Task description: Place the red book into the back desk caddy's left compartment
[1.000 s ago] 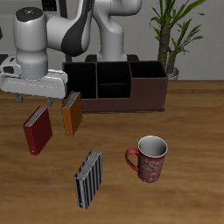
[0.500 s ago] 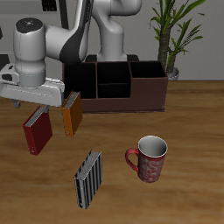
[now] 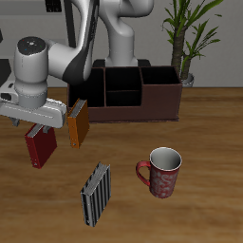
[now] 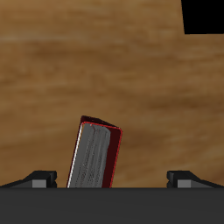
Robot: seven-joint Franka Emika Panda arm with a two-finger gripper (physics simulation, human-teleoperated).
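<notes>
The red book (image 3: 41, 149) stands tilted on the table, beside the orange-brown book (image 3: 79, 123). My gripper (image 3: 38, 126) is open and hangs right over the red book's top, hiding its upper edge. In the wrist view the red book (image 4: 94, 156) shows its pale page edges between my spread fingertips (image 4: 38, 178), nearer one fingertip than the other, with my gripper (image 4: 112, 179) above it. The back desk caddy (image 3: 133, 112) stands farther back. Its left compartment (image 3: 90, 87) is dark inside and partly hidden by my arm.
A grey-black striped book (image 3: 95, 195) stands nearer the table's front edge. A red patterned mug (image 3: 161, 173) stands beside it. A potted plant (image 3: 186, 43) stands behind the caddy's far end.
My gripper has come down and shifted slightly toward the table's front edge, from just above the red book to around its top. The books, mug and caddy have not moved.
</notes>
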